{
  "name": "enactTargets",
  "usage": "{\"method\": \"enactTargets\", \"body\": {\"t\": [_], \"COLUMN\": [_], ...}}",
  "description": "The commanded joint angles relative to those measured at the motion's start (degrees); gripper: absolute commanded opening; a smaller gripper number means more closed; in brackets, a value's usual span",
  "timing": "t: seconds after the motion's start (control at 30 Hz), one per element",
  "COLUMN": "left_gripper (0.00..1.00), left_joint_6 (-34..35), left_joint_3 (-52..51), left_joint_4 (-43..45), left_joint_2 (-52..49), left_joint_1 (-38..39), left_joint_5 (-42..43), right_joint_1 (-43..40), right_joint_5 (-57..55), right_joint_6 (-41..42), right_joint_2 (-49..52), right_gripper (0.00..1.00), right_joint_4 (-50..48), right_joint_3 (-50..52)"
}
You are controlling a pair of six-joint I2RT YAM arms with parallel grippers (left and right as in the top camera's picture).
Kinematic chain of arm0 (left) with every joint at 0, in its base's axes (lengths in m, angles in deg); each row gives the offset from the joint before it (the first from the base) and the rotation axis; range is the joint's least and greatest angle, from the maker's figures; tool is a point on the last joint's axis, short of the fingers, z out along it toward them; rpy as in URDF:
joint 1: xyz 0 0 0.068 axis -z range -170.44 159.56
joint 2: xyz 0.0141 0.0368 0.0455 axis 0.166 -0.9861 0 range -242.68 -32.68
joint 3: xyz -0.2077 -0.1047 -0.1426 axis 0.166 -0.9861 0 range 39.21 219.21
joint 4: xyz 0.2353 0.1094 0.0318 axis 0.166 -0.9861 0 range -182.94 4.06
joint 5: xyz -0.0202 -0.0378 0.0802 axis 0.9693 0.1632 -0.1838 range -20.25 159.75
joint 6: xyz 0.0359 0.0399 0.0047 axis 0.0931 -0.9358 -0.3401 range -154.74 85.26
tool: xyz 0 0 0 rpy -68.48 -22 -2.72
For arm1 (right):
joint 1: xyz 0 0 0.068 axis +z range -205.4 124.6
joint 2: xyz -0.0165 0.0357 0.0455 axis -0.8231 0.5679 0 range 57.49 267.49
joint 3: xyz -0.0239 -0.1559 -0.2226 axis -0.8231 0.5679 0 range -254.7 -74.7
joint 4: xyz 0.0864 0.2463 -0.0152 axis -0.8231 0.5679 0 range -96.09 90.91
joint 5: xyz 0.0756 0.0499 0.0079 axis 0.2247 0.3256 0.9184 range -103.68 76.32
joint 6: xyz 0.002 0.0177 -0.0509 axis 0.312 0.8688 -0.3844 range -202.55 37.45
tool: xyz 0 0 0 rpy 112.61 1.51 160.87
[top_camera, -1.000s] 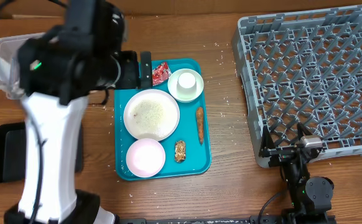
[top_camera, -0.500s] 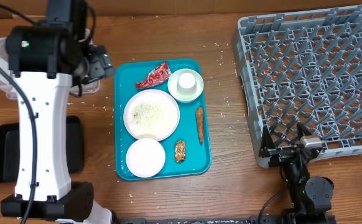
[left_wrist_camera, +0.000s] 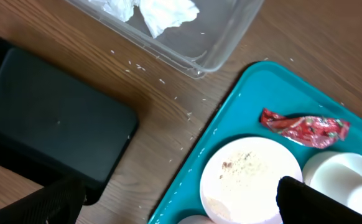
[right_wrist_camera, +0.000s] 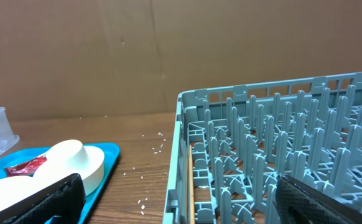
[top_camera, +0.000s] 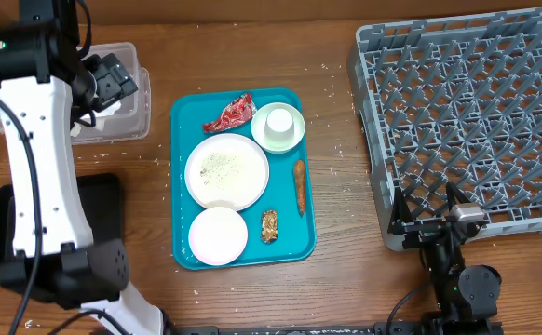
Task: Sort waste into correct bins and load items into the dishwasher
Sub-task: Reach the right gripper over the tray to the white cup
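My left gripper [top_camera: 113,79] hangs over the clear tub [top_camera: 129,128]; in the left wrist view it [left_wrist_camera: 181,205] is open and empty. The crumpled white napkin [left_wrist_camera: 159,12] lies in the tub [left_wrist_camera: 231,37]. On the teal tray [top_camera: 179,186] are the red wrapper [top_camera: 230,113], a cup on a bowl [top_camera: 278,127], the plate [top_camera: 226,170] with rice grains, a bowl [top_camera: 218,235], the sausage [top_camera: 299,185] and the brown chunk [top_camera: 269,225]. The black tray [top_camera: 101,214] lies front left. My right gripper [top_camera: 448,226] is open and empty [right_wrist_camera: 181,205] at the grey rack's [top_camera: 476,121] front edge.
Rice grains are scattered on the wooden table around the tub and between the teal tray and the rack [right_wrist_camera: 280,155]. My left arm's white link [top_camera: 43,186] stretches over the black tray and the tub's near side.
My left arm has swung left from the teal tray's top corner to over the clear tub. The red wrapper is uncovered. The right arm has not moved.
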Motion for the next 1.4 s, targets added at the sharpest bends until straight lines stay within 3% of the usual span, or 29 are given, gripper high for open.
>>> {"method": "enactTargets", "body": {"t": [0.0, 0.17, 0.33, 0.47, 0.6, 0.83, 0.97, 1.1, 1.37], "left_gripper": [1.0, 1.0, 1.0, 1.0, 1.0, 1.0, 1.0, 1.0, 1.0], "left_joint_6": [1.05, 0.9, 0.79, -1.44, -1.99, -1.97, -1.97, -1.99, -1.99], "left_joint_3": [0.15, 0.15, 0.24, 0.22, 0.22, 0.22, 0.22, 0.22, 0.22], "left_joint_4": [-0.24, -0.2, -0.07, -0.68, -0.63, -0.24, 0.04, 0.04, 0.02], "left_joint_2": [-4.26, -5.92, -5.9, -5.92, -5.92, -5.92, -5.92, -5.92, -5.92], "left_joint_1": [-2.6, -3.34, -3.34, -3.34, -3.34, -3.32, -3.32, -3.32, -3.3], "left_joint_5": [3.82, 5.92, 4.63, 3.58, 2.78, 2.8, 2.8, 2.8, 2.8], "right_joint_1": [-0.15, -0.15, -0.15, -0.11, -0.11, -0.11, -0.11, -0.11, -0.09], "right_joint_5": [6.67, 26.43, 40.3, 37.88, 27.23, 18.49, 18.93, 26.03, 34.12], "right_joint_6": [0.61, 9.16, 12.35, 20.87, 30.29, 32.35, 29.4, 20.96, 6.05], "right_joint_2": [-0.61, -0.61, -0.61, -0.61, -0.61, 0.46, 5.79, 15.5, 42.73], "right_gripper": [1.0, 1.0, 1.0, 1.0, 1.0, 1.0, 1.0, 1.0, 1.0], "right_joint_4": [-3.67, -17.25, -21.51, -30.23, -39.17, -41.38, -37.94, -30.08, 3.52], "right_joint_3": [0.61, 0.61, 0.61, 0.59, 0.57, -3.93, -11.58, -23.32, -57.2]}}
